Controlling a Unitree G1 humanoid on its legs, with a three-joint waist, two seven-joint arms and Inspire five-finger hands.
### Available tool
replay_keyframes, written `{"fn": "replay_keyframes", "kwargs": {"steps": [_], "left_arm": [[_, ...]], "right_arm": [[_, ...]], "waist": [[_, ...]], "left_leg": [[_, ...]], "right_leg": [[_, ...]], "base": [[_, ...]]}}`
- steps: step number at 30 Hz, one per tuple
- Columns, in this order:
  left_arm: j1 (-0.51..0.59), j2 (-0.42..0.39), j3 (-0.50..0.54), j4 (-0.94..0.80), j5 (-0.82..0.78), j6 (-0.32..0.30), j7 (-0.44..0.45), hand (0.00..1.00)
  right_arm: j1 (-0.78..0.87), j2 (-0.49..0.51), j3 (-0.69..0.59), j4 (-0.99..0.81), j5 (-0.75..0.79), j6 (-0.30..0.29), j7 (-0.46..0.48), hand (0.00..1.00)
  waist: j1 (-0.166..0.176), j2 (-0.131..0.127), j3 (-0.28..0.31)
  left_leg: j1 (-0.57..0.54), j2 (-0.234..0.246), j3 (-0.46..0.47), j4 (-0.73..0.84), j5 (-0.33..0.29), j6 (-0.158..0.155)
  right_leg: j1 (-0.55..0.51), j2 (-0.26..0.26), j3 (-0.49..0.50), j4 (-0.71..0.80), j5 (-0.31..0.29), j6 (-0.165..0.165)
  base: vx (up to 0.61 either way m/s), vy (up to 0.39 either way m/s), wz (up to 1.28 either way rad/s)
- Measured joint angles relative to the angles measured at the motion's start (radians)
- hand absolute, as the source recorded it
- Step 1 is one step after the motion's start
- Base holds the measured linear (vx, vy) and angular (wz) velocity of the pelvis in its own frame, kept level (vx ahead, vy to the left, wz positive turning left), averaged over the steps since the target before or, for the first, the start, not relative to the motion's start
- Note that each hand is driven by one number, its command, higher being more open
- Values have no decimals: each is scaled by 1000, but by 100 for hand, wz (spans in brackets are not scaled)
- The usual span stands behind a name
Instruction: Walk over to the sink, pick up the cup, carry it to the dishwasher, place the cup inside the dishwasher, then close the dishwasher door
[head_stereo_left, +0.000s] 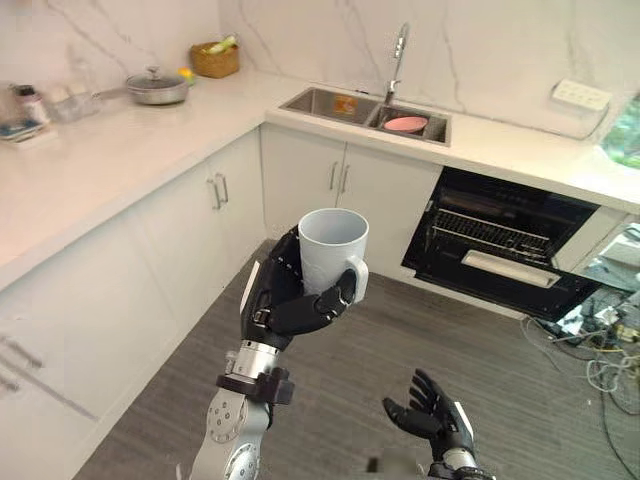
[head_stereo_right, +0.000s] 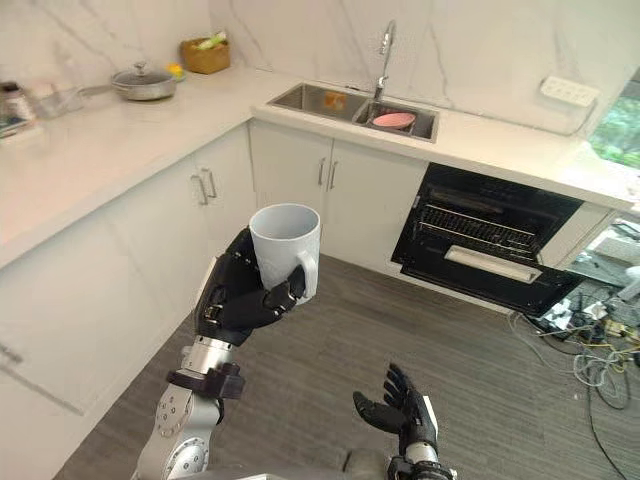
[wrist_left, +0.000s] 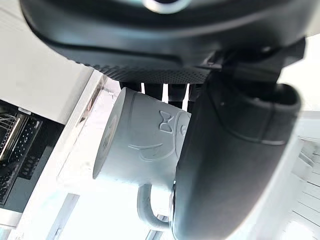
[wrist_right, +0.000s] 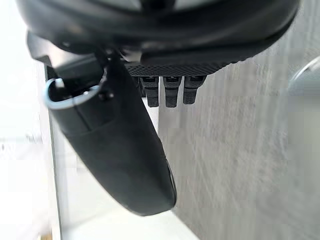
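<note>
Pickup done, carry judged under way. At frame centre, wrapped round by fingers and thumb of left hand (head_stereo_left: 290, 298): cup (head_stereo_left: 332, 248), upright, pale, seemingly empty, handle outward, faint relief on its side. Lower right, right hand (head_stereo_left: 432, 416) spread, empty. Left to do: reaching open dishwasher (head_stereo_left: 520, 225) at right, placing, shutting it.

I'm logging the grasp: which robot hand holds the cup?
The left robot hand: its fingers and thumb curl round the upright white cup. The right robot hand, lower down, is open and holds nothing.
</note>
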Motion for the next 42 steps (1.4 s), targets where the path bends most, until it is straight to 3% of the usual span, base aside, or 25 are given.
{"fn": "replay_keyframes", "kwargs": {"steps": [2,3,5,7,9,10,11,13,15,17,19,20,21,23,25,26,27,28,29,31,32,35,36,39,42], "left_arm": [[-4,0,0,0,0,0,0,30],[-2,-6,-4,21,1,0,-1,30],[6,-19,-12,50,1,6,0,30],[6,-30,-29,63,1,6,1,30],[6,-47,-44,67,1,4,-1,30],[13,-53,-46,68,1,2,-1,30],[8,-49,-52,69,2,2,-1,30],[15,-47,-54,72,1,2,-2,30],[19,-48,-55,72,1,1,-2,30],[20,-50,-54,71,0,-8,0,30],[19,-47,-53,63,0,-4,9,30],[21,-47,-53,52,1,-1,23,30],[29,-41,-48,40,1,5,39,30],[28,-23,-26,36,1,27,66,30],[53,-8,0,36,1,29,85,30],[83,-1,12,34,1,29,92,30],[101,5,10,25,1,24,91,30],[111,-2,-1,8,1,21,90,30],[122,11,5,-1,1,5,89,30],[134,6,9,6,1,6,90,30],[135,5,8,9,1,1,89,30],[133,6,44,15,1,-16,90,30],[131,9,66,30,1,-16,93,30],[122,-30,72,115,2,6,112,30],[119,-35,45,126,5,9,114,30]], "right_arm": [[0,0,-2,-20,0,-16,-3,90],[5,-3,0,-25,0,-23,-6,90],[-1,-14,14,-49,-3,-25,-14,90],[0,-17,15,-80,-8,-25,-19,90],[4,-24,18,-120,-7,-24,-26,90],[2,-37,34,-144,-5,-24,-31,90],[0,-37,42,-171,-3,-24,-40,90],[1,-41,53,-183,2,-24,-50,90],[2,-61,62,-190,2,-24,-50,90],[-4,-79,88,-211,5,-21,-51,90],[-14,-91,96,-242,13,-21,-51,90],[-25,-104,97,-251,13,-23,-47,90],[-35,-103,106,-247,13,-25,-42,90],[-28,-68,132,-254,13,-24,-33,90],[-14,-43,146,-292,13,-24,-16,90],[-1,-29,153,-329,13,-26,-3,90],[8,-25,159,-356,15,-45,2,90],[14,-30,159,-395,21,-71,3,90],[5,-13,174,-395,29,-91,5,90],[-4,-6,181,-404,32,-95,8,90],[-3,-8,182,-407,32,-100,2,90],[-28,-16,187,-406,34,-107,19,90],[-41,-20,188,-405,39,-107,28,90],[-75,-83,186,-377,52,-102,30,90],[-83,-109,184,-377,53,-80,21,90]], "waist": [[-11,-3,-1],[-16,-1,-10],[-16,49,-27],[-23,56,-24],[-12,77,-11],[4,88,-11],[11,105,-15],[20,97,-12],[45,97,-17],[68,93,-19],[74,93,-19],[76,97,-25],[87,96,-37],[46,31,-63],[57,15,-66],[66,22,-61],[69,17,-50],[67,22,-45],[63,-24,-35],[39,-21,-36],[34,6,-23],[22,8,-22],[12,-7,-24],[3,66,-19],[0,80,-3]], "left_leg": [[53,-3,5,-25,-16,-27],[92,10,0,-21,-24,-38],[100,69,-23,61,6,-66],[96,89,-56,171,68,-71],[14,153,-110,470,226,-55],[-87,199,-161,683,368,-73],[-216,237,-207,845,320,-63],[-362,249,-220,894,225,-20],[-462,245,-199,791,154,-10],[-546,199,-207,549,116,-9],[-570,132,-251,334,129,-24],[-563,100,-287,206,188,-40],[-542,75,-292,208,280,-27],[-537,39,-239,278,216,15],[-501,51,-198,335,192,19],[-489,79,-177,431,192,21],[-466,59,-156,405,143,-27],[-390,40,-138,230,145,5],[-325,-5,-101,202,119,9],[-245,4,-100,152,93,10],[-165,45,-85,90,91,-13],[-77,80,-40,25,84,-61],[-61,66,-45,34,73,-79],[-47,116,-103,62,69,-88],[-84,150,-141,178,116,-96]], "right_leg": [[-18,42,-32,-200,77,-31],[-4,71,-27,-221,165,-155],[9,94,-41,-143,112,-180],[46,99,-41,-99,54,-187],[158,157,-21,-160,-5,-166],[220,203,15,-219,-27,-167],[272,241,44,-269,-60,-180],[342,252,95,-320,-80,-170],[388,248,170,-353,-95,-152],[420,222,273,-364,-130,-121],[437,187,357,-357,-169,-83],[435,177,406,-337,-192,-55],[435,168,482,-311,-216,-30],[446,113,562,-302,-197,-22],[459,98,586,-281,-124,-4],[461,95,574,-221,-52,5],[447,78,536,-123,-25,33],[392,52,481,22,6,58],[311,-19,442,192,-20,48],[229,-15,346,286,-70,14],[176,15,244,246,-108,5],[102,24,87,-45,-87,-23],[94,30,69,-166,25,-75],[135,92,67,-189,9,-89],[188,128,67,-251,5,-96]], "base": [[689,-139,1],[749,-138,-10],[637,-123,-23],[599,-165,-17],[476,-121,-47],[456,-22,-86],[446,8,-85],[476,25,-79],[514,102,-107],[499,229,-120],[555,338,-119],[581,377,-147],[584,381,-104],[575,334,-53],[507,234,-83],[475,261,-101],[280,214,-88],[123,195,-67],[82,81,-48],[267,1,-31],[435,-34,-45],[339,-92,-43],[419,-194,-26],[309,-141,-25],[262,-152,-14]]}}
